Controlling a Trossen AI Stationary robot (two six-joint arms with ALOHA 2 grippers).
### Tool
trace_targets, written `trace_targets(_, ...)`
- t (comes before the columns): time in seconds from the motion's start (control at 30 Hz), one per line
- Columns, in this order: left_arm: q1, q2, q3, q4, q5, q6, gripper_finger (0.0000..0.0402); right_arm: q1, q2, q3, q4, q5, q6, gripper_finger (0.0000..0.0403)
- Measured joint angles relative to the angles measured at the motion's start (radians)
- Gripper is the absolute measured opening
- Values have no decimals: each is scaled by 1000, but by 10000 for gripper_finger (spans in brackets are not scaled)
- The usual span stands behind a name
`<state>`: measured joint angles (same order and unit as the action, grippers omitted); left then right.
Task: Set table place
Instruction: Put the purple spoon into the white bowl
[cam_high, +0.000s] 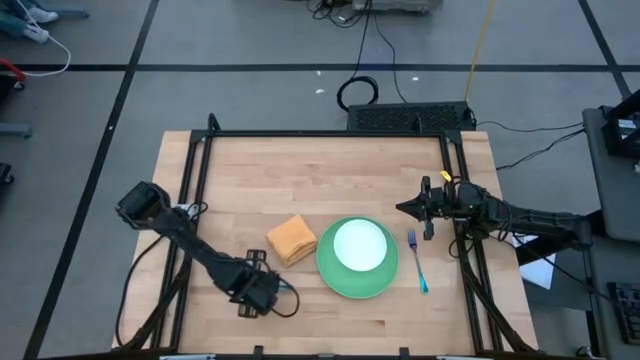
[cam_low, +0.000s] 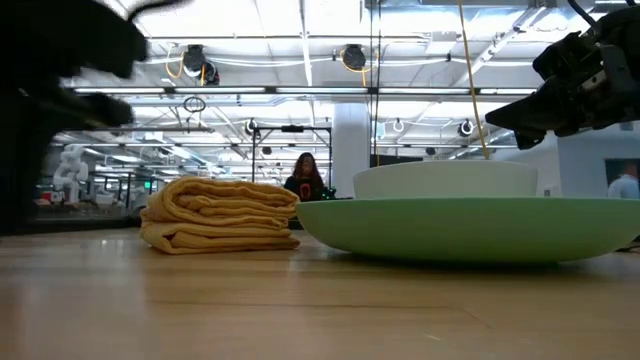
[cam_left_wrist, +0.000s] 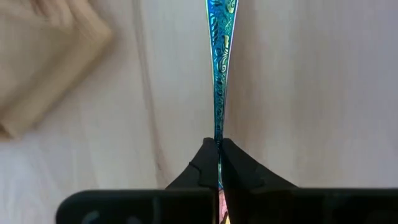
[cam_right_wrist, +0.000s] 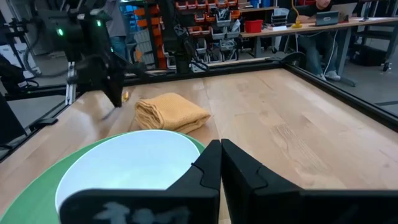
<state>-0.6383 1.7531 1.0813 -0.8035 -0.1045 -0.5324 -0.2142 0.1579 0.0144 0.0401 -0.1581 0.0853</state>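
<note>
A green plate (cam_high: 330, 272) sits near the table's front with a white bowl (cam_high: 359, 245) in it. The folded orange napkin (cam_high: 292, 240) lies flat to its left and a blue-handled fork (cam_high: 417, 260) to its right. My left gripper (cam_high: 257, 291) is near the front edge, left of the napkin, pointing down and shut on the teal-handled spoon (cam_left_wrist: 219, 68). The spoon's bowl is hidden under the fingers. My right gripper (cam_high: 408, 208) hovers shut above the table, beyond the fork. My left gripper pinches the spoon's thin patterned handle (cam_left_wrist: 219, 138) between its two fingertips, coming from above and pointing down. The handle runs out from between the fingers, roughly level over the bare wood. I cannot tell whether the spoon is clear of the table.
A black frame (cam_high: 330, 133) runs along the table's edges. Bare wood lies across the far half and in front of the napkin. People and benches show in the room beyond the table.
</note>
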Motion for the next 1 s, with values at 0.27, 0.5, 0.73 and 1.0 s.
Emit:
trace_targets(0.27,1,-98,2,-89,26,-21,1,0,1,0,0,0,0,0)
trace_targets(0.5,1,-119,3,-90,20,-26,1,0,1,0,0,0,0,0)
trace_targets(0.73,1,-120,3,-90,22,-26,1,0,1,0,0,0,0,0)
trace_targets(1.0,1,-121,4,-90,51,-12,1,0,1,0,0,0,0,0)
